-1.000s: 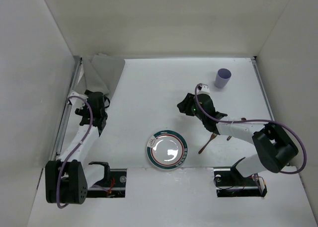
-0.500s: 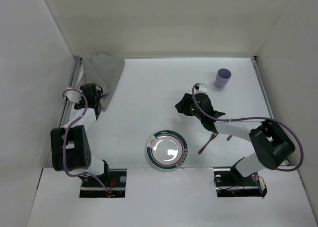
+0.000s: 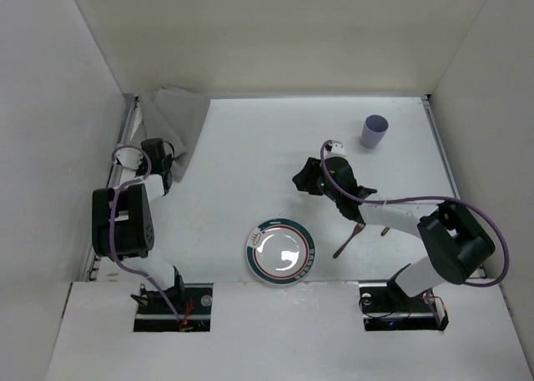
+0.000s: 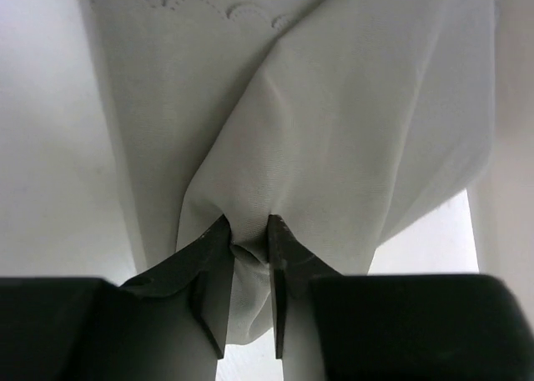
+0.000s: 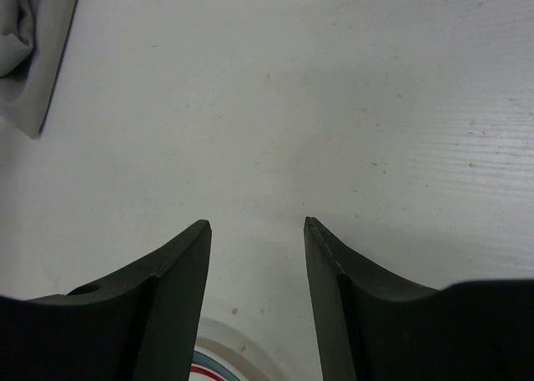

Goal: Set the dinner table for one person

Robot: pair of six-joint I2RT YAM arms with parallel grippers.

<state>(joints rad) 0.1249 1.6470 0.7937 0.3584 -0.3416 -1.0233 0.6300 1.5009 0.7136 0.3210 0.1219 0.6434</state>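
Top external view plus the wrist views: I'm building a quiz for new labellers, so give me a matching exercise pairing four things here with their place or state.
Things:
1 plate
2 purple cup
3 grey cloth mat
4 right gripper

Descriptions:
A open, holding nothing
B far right part of the dinner table
C by the near edge, midway across
D bunched, pinched by the left gripper

Pairs: 1-C; 2-B; 3-D; 4-A
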